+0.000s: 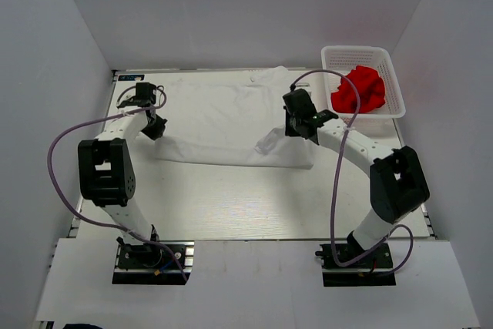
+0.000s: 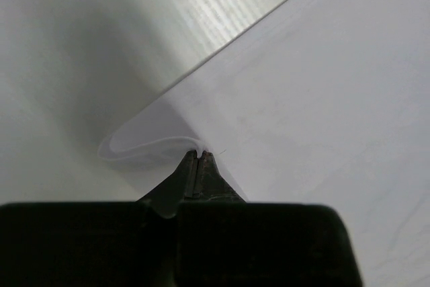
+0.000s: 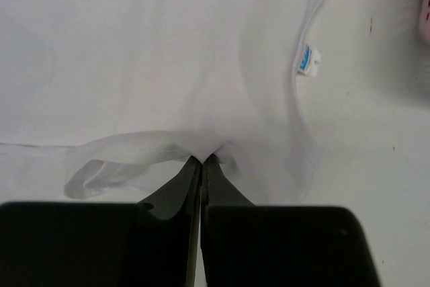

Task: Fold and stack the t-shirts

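At the near edge of the white t-shirt (image 1: 223, 117), both arms hold the cloth. The left gripper (image 2: 199, 154) has its fingers pressed together on the left corner, and the fabric curls up in a small loop just at the tips. The right gripper (image 3: 203, 159) is also closed on the cloth, on the right side of the same edge, where a thin fold bunches in front of the fingers. Between the two grippers the edge runs almost straight over the table (image 1: 246, 213).

Further away, the rest of this shirt lies spread on the table, with some soft wrinkles. Near its collar, in the right wrist view, a small blue and white label (image 3: 308, 60) is sewn. It is perhaps a size tag, but the writing is too small to read.

At the far right corner stands a white mesh basket (image 1: 362, 52), and the red t-shirt (image 1: 359, 90) lies crumpled inside it, well apart from the white one
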